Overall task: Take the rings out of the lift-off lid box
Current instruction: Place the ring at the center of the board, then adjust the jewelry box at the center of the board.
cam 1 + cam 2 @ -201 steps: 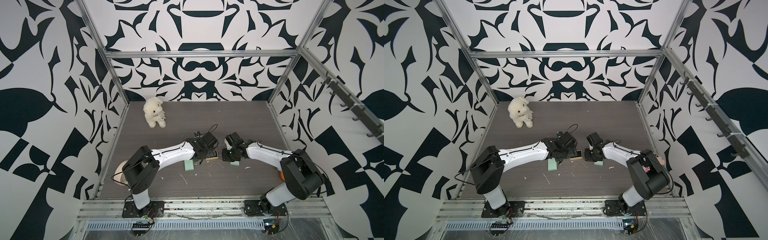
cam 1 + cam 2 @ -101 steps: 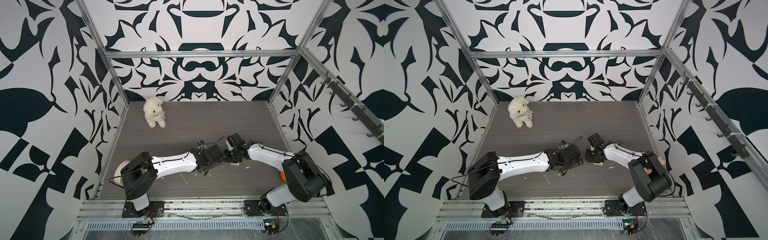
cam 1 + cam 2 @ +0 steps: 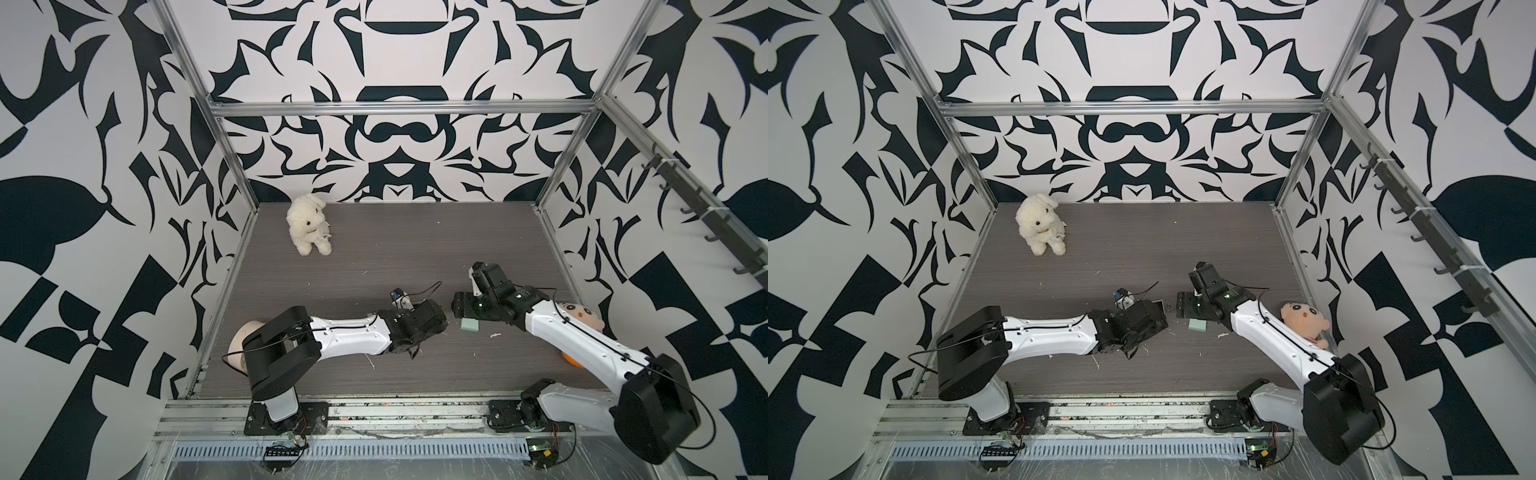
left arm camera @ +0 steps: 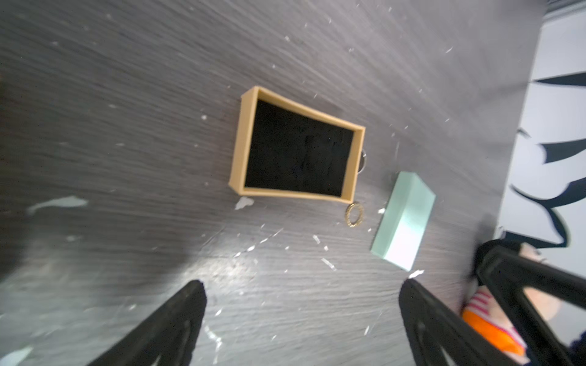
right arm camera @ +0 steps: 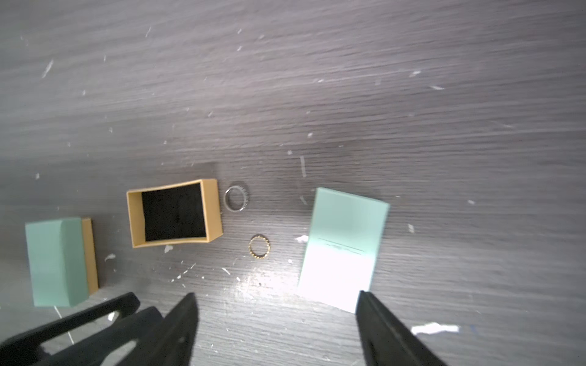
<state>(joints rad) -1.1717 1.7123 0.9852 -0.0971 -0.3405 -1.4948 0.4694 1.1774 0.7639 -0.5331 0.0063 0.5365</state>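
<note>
**mossy_k:** Headcount for the dark wood-grain table, anyone?

**tinbolt:** I count two rings: one thin silver-grey metal ring and one gold beaded ring. There's also one open tan cardboard box with black lining, one flat mint-green lid and one closed mint-green box on a tan base. Two plushies too: a white plush dog at the far left and a peach-faced plush doll by the right wall.

**mossy_k:** Where are the rings sitting, and which way do they point?

**tinbolt:** Both are outside the box, lying flat on the table with the hole facing up. They're round, so there's no real long axis. The silver-grey one is just beside the box's right short wall, and I can't tell if it's touching. The gold one is off the box's near right corner, between the box and the lid and apart from both. The box's own long axis runs roughly left to right. There are faint darker marks in its lining that I can't make out. The closed mint box sits left of the open one.

**mossy_k:** Grippers?

**tinbolt:** The left gripper has its fingers spread wide with nothing between them, and hangs above the table close to the open box. The right gripper is spread wide too and empty, by the near end of the mint lid.
</note>
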